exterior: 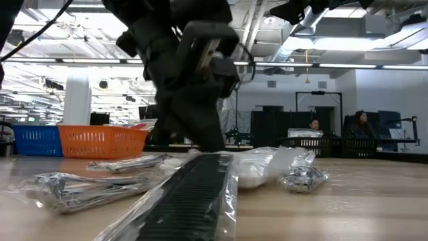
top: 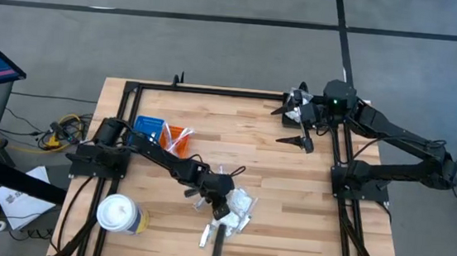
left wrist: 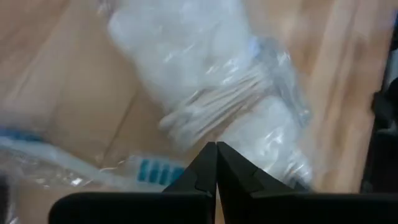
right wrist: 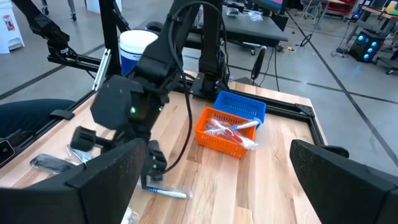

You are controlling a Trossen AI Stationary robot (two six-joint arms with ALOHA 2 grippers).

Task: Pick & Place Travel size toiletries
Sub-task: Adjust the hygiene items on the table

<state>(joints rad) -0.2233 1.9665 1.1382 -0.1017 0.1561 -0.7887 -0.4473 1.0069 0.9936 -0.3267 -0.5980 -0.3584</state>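
The left gripper (top: 219, 211), fingers pressed together and empty, hangs over the travel size toiletries (top: 237, 205) heaped at 6 o'clock on the wooden surface (top: 290, 183). The right gripper (top: 293, 127) waits wide open at 1 o'clock.

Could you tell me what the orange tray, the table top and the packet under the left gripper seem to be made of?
The orange tray looks like moulded plastic: glossy, with ribbed, slotted walls. The table top looks like butcher-block wood, with pale glued strips and a matte finish. The packet under the shut left gripper appears to be thin clear film, crinkled and shiny, over white contents, possibly cotton.
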